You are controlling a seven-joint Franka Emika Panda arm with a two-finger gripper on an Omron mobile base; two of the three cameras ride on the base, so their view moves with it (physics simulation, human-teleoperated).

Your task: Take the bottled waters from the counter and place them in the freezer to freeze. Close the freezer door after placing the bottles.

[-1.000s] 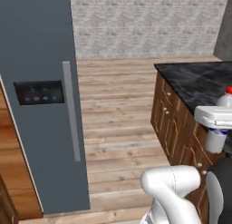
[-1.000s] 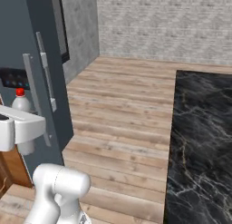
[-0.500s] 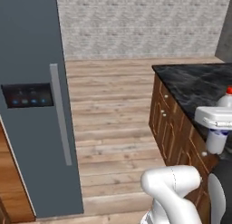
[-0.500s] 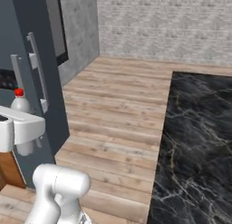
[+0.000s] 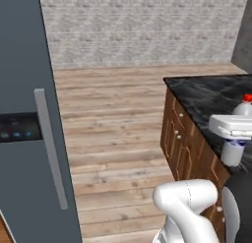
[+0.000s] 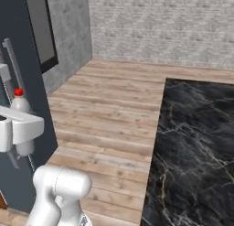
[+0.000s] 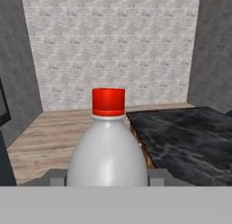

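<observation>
A white robot arm with dark joints

A round, smooth white arm (image 5: 189, 202) is showing, with a big dark joint (image 5: 238, 207) sitting beside it. A flat white hand block (image 5: 231, 126) is sticking out, and two small grey finger tips (image 7: 56, 177) are peeking up, plain with no marks

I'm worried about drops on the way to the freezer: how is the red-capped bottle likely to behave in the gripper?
The red-capped bottle looks smooth and rounded, so it may be slippery. The gripper holds it high on the body, upright, so it could tilt if jolted. Its whitish fill suggests some weight for its size, though that's uncertain.
</observation>
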